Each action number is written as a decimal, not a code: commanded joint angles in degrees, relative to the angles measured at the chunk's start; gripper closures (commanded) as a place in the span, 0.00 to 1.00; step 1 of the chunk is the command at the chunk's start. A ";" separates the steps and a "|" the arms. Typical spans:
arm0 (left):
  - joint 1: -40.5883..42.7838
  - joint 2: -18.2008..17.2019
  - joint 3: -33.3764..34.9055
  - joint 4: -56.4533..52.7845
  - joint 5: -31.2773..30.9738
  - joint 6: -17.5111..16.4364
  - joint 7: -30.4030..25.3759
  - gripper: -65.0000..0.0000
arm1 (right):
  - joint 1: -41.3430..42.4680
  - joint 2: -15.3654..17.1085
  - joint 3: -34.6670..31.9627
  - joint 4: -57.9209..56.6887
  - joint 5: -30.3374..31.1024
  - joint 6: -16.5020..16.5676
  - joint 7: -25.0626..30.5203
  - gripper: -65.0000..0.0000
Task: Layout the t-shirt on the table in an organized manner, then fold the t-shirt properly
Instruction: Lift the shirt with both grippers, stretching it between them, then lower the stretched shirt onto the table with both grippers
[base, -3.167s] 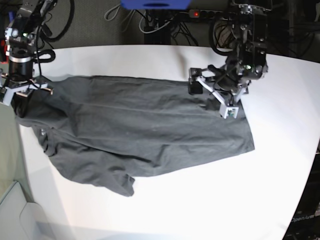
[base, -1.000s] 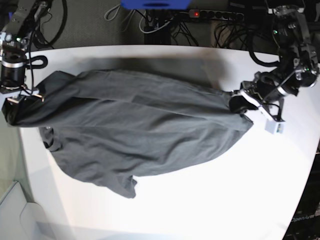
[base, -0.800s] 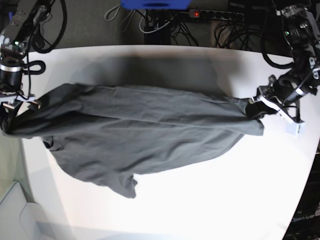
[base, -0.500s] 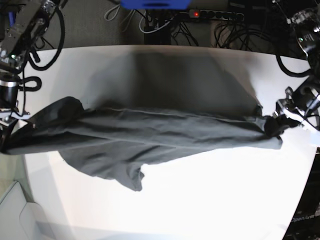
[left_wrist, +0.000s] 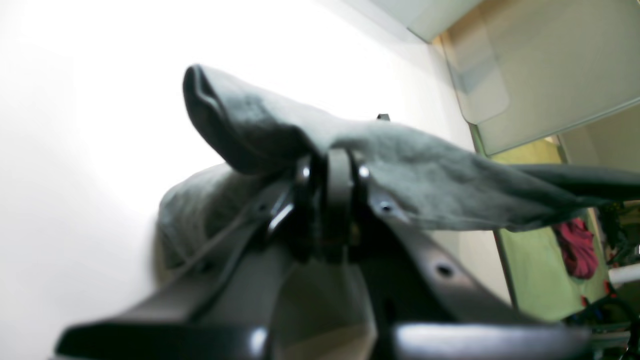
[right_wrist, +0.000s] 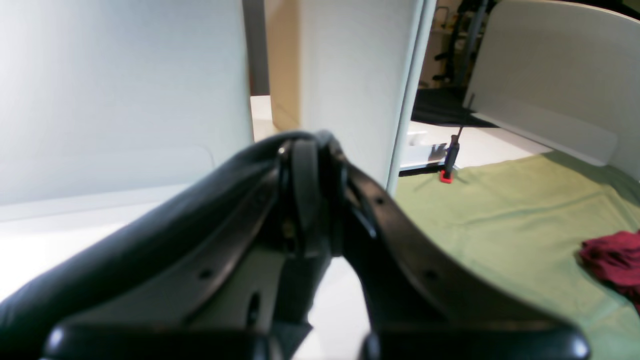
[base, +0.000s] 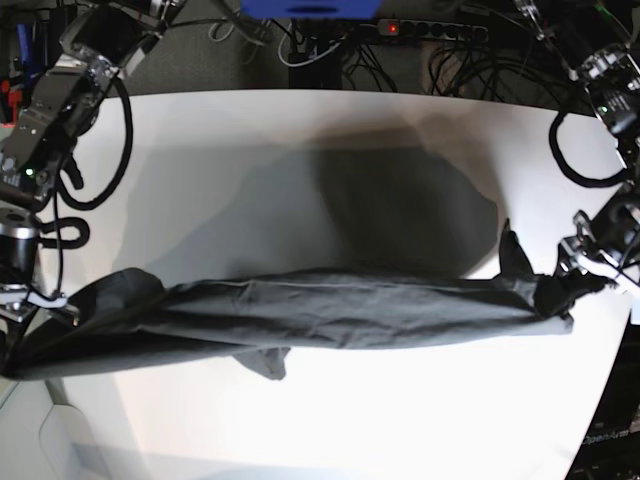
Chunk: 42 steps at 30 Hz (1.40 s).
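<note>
A dark floor strewn with cables and a power strip lies beyond the far edge of the white desk, which fills most of the base view. A broad soft shadow falls on the desk's far half.

The t-shirt is the next largest thing: dark charcoal cloth pulled out into a long narrow band that spans the desk from its left edge to its right edge, raised above the surface. A sleeve or loose corner droops from the band's underside toward the near-left part of the desk, and a small point of cloth sticks up near the right end.

The left tool, at the desk's right edge, is pressed together on the shirt's end; the left wrist view shows the cloth draped over the pinching tips.

The right tool, at the desk's left edge, holds the other end. Its tips are pressed together in the right wrist view, though the cloth itself cannot be made out there.

A dark red rag lies on green flooring beyond the desk.
</note>
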 joint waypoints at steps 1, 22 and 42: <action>-0.68 -0.92 -1.21 1.06 -1.50 0.30 -1.39 1.00 | 0.80 0.64 0.89 1.31 0.00 -0.31 2.30 1.00; 8.29 -5.49 -18.53 2.11 -21.28 0.30 -0.95 1.00 | -3.24 3.63 9.77 1.75 0.53 -0.31 15.31 1.00; 1.26 -1.44 -11.76 -2.28 -4.32 0.66 -1.57 1.00 | -2.36 3.81 3.61 -0.98 1.76 -0.40 9.68 1.00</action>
